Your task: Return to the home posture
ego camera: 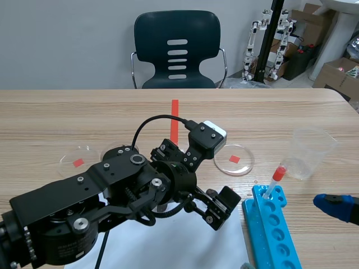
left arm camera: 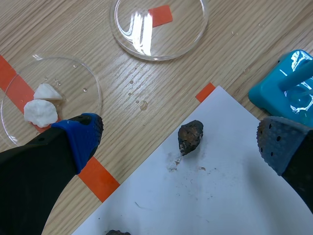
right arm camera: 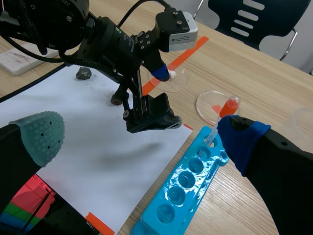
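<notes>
Scene view: from between the arms, facing across the surface (ego camera: 84, 112) to a chair (ego camera: 151, 45); left arm (ego camera: 67, 207) fills the foreground. Left wrist view: close, steeply down past the left hand (left arm camera: 180, 133) onto white paper (left arm camera: 220, 196). Right wrist view: higher, farther back, facing the left arm. Blue tube rack (ego camera: 272, 224) and paper show in all three.

You see a pale wood-grained tabletop (ego camera: 67, 112) marked with orange-red tape, a white sheet (left arm camera: 220, 196) with a dark brown lump (left arm camera: 190, 136), a turquoise rack (ego camera: 275, 230) with a red-topped tube (ego camera: 275, 180), white bits (left arm camera: 40, 111) in a clear dish (left arm camera: 73, 73), and a dotted blue pad (left arm camera: 80, 134) on the black left arm (ego camera: 84, 202).
</notes>
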